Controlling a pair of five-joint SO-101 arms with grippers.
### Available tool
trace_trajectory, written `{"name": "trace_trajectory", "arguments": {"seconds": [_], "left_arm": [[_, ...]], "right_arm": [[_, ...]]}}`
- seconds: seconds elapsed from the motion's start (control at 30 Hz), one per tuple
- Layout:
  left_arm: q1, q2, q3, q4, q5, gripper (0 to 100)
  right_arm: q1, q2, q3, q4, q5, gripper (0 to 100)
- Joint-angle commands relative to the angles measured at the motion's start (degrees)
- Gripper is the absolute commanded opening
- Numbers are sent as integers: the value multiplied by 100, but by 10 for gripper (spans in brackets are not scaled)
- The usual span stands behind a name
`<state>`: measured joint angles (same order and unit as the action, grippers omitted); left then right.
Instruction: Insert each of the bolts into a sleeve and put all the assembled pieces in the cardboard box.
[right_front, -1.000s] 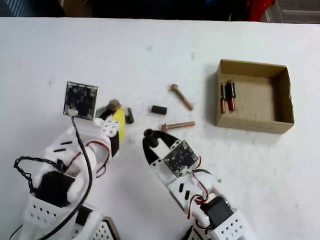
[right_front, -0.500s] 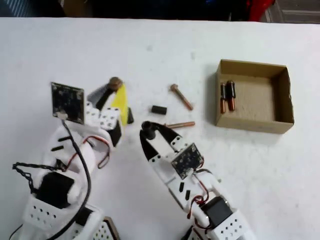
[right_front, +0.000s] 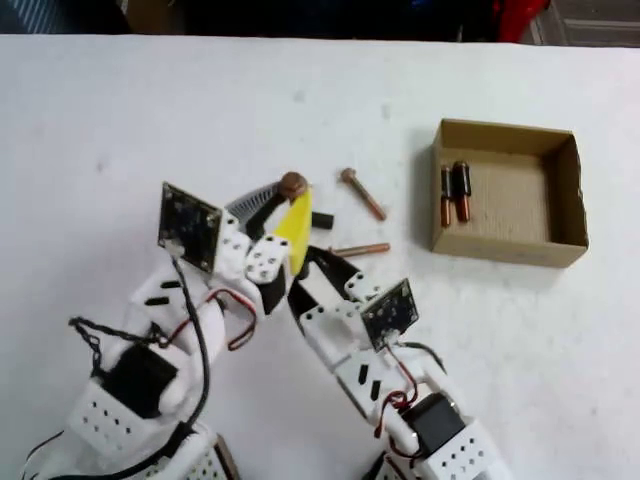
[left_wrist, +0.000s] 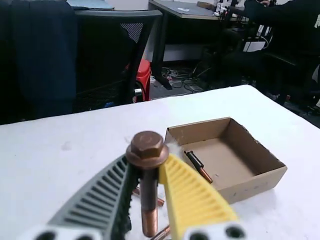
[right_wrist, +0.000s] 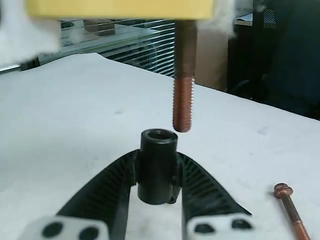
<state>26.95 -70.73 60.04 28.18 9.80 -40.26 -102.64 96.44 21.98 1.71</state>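
Lining up what I'd call piece number three. My left gripper (left_wrist: 148, 175) is clamped on a bolt (left_wrist: 146, 150), head up. My right gripper (right_wrist: 157, 162) is squeezed around a sleeve (right_wrist: 157, 176), bore up. Both are well apart from the box (right_front: 505, 246), out past the loose parts. The bolt's tip hangs just above the sleeve's mouth, so it's close but not in yet.

Done so far: two assembled pieces (right_front: 453, 193) lie side by side inside the box, against the wall nearest my grippers.

What's left, as I read it, is to seat this bolt and drop the piece in the box. After that there's a loose bolt (right_front: 362, 193) and a second bolt (right_front: 358, 249) between the box and my grippers. A spare sleeve (right_front: 322, 220) lies just beyond them, farther from the box.

Murky bits:
- From overhead my left gripper covers the held sleeve, so how well the two line up sideways is a guess.
- I count one spare sleeve for two loose bolts. My arms cover some table, so I can't tell if another sits under there.
- I can't tell if the bolts in the box are pushed fully home.
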Motion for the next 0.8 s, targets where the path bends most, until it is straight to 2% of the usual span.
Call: {"name": "trace_trajectory", "arguments": {"seconds": [0.0,0.23,0.7,0.77], "left_arm": [[92,-163,-35,-431,-26,20],[92,-171,-35,-440,-18,20],[338,-171,-26,-440,-53,20],[330,-171,-26,-440,-53,20]], "right_arm": [[48,-57,35,-180,193,17],[664,-57,35,-303,141,17],[681,-57,35,-259,202,17],[681,-57,35,-259,440,17]]}}
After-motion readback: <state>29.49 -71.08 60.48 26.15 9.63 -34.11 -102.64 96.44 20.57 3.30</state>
